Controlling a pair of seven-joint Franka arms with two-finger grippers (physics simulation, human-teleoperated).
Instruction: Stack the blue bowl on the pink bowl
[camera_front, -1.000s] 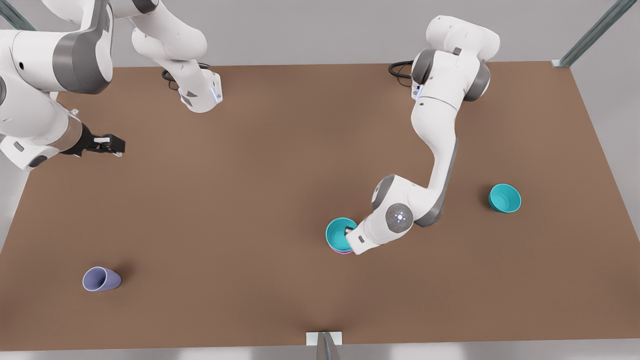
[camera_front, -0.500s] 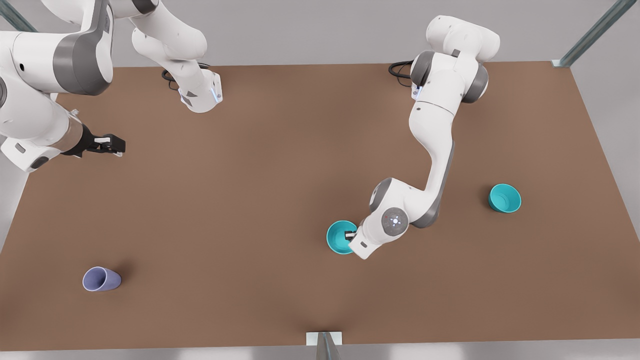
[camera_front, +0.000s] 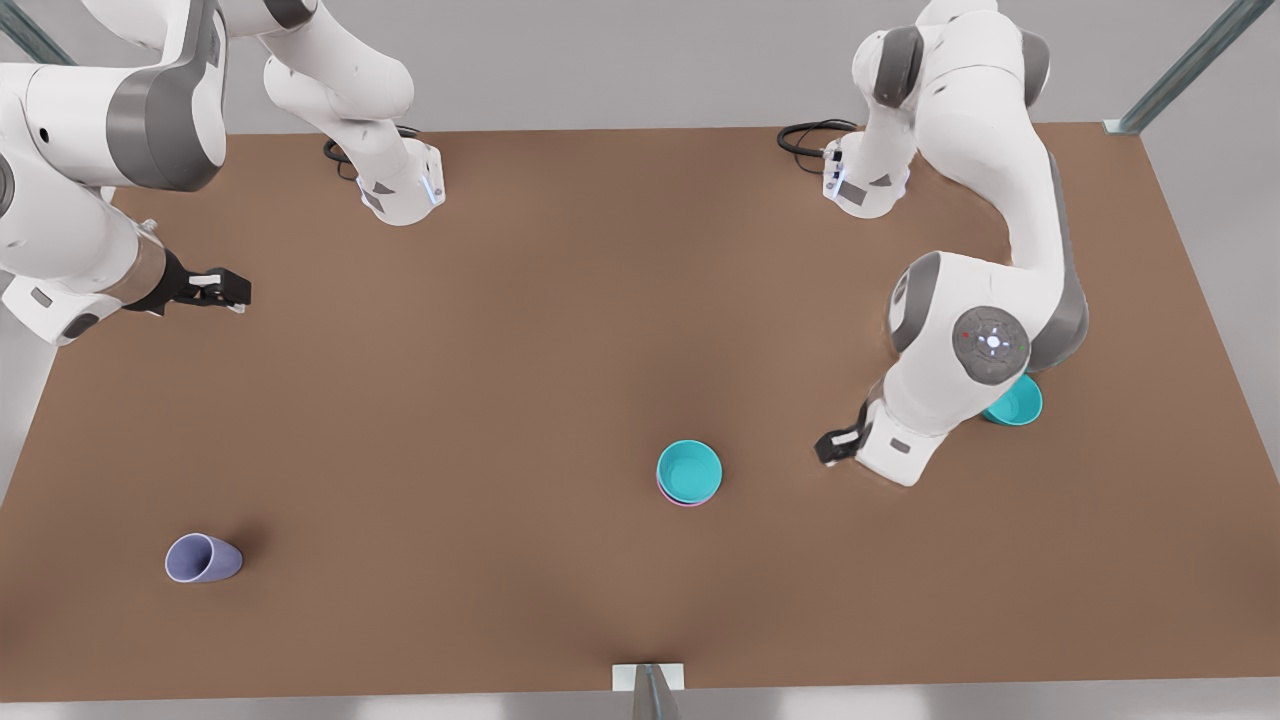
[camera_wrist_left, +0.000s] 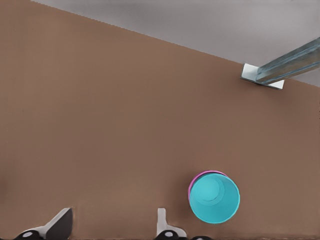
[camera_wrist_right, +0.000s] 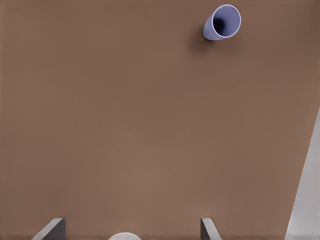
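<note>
Two white arms work over a brown table (camera_front: 500, 330) under a grey wall. At the front view's left, the right gripper (camera_front: 222, 290) waits, fingers apart and empty. At lower right, the left gripper (camera_front: 832, 447) hangs spread, empty. Low centre, the blue bowl (camera_front: 689, 469) nests in the pink bowl (camera_front: 684, 502); retreating clear seems wise.

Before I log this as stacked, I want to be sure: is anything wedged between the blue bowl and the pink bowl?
Nothing visible. The blue bowl sits nested in the pink bowl, whose rim peeks out beneath. The left end effector is open nearby; the right end effector waits open.
</note>
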